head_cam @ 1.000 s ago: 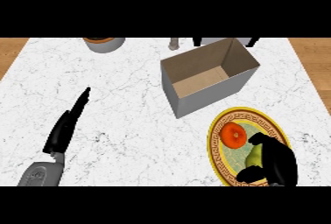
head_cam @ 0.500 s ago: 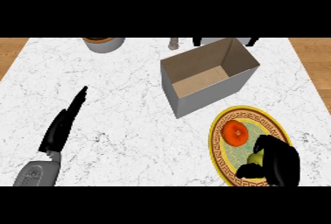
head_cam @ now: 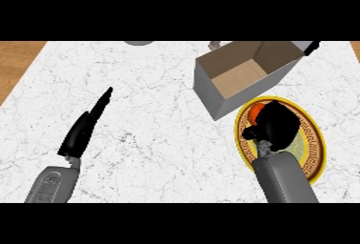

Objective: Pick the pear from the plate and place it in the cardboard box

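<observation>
- The pear is hidden; it is likely in the right hand [head_cam: 273, 125], above the plate [head_cam: 314, 151].
- That black hand is curled over the plate. I cannot see if it holds the pear.
- An orange thing [head_cam: 256, 112] peeks out beside it.
- Next: lift higher, then move up to the box [head_cam: 246, 76], which touches the plate.
- The box is open, brown card inside.
- The left hand [head_cam: 81, 131] hovers, fingers straight, above the white marble counter [head_cam: 141, 95].

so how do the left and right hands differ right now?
The left hand hovers with straight fingers over bare marble counter, holding nothing; the right hand is curled, fingers bunched, over the yellow-rimmed plate. The left hand is far from the cardboard box; the right hand sits just below it. What the right hand holds is hidden. Both are black on grey forearms.
</observation>
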`<state>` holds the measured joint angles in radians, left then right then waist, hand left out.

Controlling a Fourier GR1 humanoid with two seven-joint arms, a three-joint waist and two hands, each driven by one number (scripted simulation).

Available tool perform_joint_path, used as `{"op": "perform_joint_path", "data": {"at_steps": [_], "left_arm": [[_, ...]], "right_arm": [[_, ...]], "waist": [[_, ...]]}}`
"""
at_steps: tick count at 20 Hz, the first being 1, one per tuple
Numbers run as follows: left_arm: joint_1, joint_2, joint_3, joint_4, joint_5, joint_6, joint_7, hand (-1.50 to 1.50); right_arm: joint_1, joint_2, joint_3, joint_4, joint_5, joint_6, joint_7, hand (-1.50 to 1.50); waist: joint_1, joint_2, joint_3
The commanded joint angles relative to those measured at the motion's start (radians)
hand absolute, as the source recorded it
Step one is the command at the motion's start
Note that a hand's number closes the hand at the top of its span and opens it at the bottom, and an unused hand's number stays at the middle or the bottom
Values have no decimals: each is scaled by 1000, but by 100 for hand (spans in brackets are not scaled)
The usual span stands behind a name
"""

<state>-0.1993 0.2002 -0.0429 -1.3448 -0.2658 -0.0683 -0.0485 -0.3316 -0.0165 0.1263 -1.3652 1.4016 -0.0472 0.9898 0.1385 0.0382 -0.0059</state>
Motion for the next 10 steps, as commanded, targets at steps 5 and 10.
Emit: {"op": "perform_joint_path", "data": {"at_steps": [5,10], "left_arm": [[-34,-18,-40,15,-19,-16,3,0],[-57,-22,-40,31,-24,-14,19,0]], "right_arm": [[-406,16,-72,200,106,134,313,150],[-593,16,-119,305,234,200,407,150]], "waist": [[61,5,-1],[49,-2,-4]]}}
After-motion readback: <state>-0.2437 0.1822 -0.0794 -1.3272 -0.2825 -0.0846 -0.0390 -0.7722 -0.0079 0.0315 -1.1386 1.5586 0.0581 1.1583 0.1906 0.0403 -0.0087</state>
